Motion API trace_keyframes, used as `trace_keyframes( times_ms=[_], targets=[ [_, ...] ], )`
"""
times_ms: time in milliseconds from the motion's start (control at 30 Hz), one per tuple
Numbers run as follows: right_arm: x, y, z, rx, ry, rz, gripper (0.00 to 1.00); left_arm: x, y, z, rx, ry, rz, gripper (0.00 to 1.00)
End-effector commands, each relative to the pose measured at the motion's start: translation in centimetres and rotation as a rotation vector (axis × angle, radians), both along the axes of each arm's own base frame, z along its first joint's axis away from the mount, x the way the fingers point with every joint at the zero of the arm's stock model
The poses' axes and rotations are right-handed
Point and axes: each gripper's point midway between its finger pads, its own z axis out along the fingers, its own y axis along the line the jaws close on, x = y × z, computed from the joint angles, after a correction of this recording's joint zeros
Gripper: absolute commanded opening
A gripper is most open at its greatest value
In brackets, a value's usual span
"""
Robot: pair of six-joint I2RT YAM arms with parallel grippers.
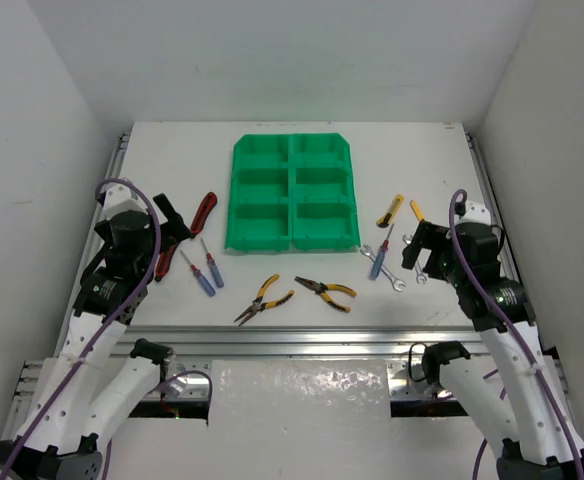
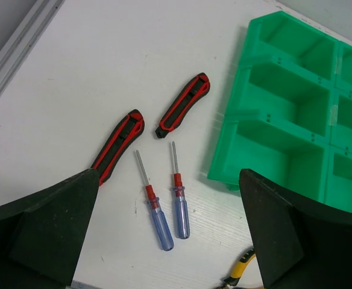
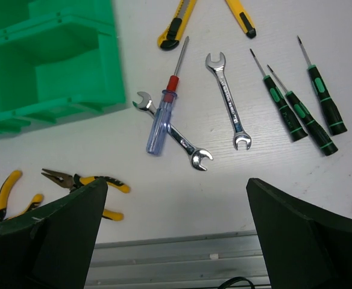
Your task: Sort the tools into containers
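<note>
Both your end effectors, left (image 2: 169,174) and right (image 3: 176,180), gape wide with nothing in them.
Nearest you, two yellow-handled pliers (image 1: 264,298) lie mid-desk (image 1: 172,160). Under your left: two blue-handled screwdrivers (image 2: 177,208) side by side, two red-and-black knives (image 2: 183,105) beyond. Past your right: a third blue screwdriver (image 3: 161,120) crossing a silver wrench (image 3: 188,147), then yellow utility knives (image 3: 175,27). Farthest, the green tray (image 1: 290,190) sits centred between the two groups.

Cropped and covered
Left of the green tray (image 2: 227,144), itself cropped, one red-and-black knife (image 2: 120,141) ends behind a finger (image 2: 43,235) of the left gripper (image 2: 169,173).
</note>
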Motion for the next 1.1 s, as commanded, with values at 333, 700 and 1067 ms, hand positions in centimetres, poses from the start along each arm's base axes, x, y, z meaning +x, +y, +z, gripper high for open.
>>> trace_keyframes(
  times_ms=[333, 700, 1067],
  targets=[
    [4.7, 2.0, -5.6, 0.091, 0.164, -0.052, 0.99, 0.3, -0.3, 1.4, -0.015, -0.047, -0.009, 1.00],
    [11.1, 3.4, -15.2, 0.056, 0.446, -0.075, 0.72, 0.8, -0.8, 0.6, -0.013, -0.016, -0.041, 1.00],
    [11.0, 4.0, -18.4, 0.078, 0.513, -0.079, 0.41, 0.9, -1.1, 0.6, -0.015, -0.015, -0.057, 1.00]
  ],
)
